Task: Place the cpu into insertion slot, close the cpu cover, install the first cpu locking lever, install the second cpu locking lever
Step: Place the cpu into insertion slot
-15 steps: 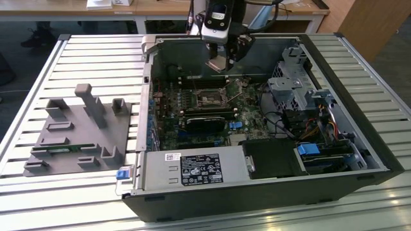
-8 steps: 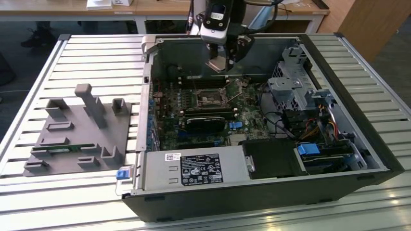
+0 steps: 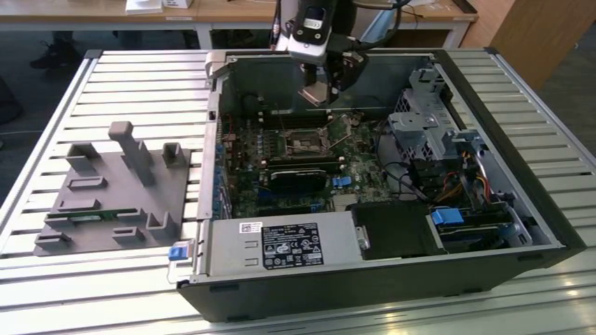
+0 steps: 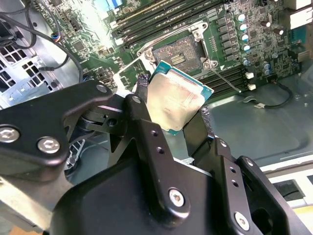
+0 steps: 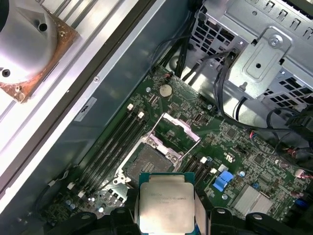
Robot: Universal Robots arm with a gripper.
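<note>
Slatted metal table (image 3: 139,77). We see an open computer case (image 3: 373,293) lying on its side at the centre. A grey fixture plate (image 3: 112,202) with upright blocks sits just beside it, on the exterior view's left. In the first wrist view, a round silvery robot base stands on the slats near the case wall.

Cpu (image 5: 166,208) lower edge cut off at picture edge in first wrist view; near corner hidden behind hand (image 4: 173,100) in second wrist view; insertion slot (image 4: 178,54) pins indistinct.

The cpu (image 5: 166,203) has a pale silver-grey top and a teal-green edge. The gripper (image 4: 173,102) is black. The motherboard (image 5: 234,147) is green, the insertion slot (image 5: 146,164) dark.
</note>
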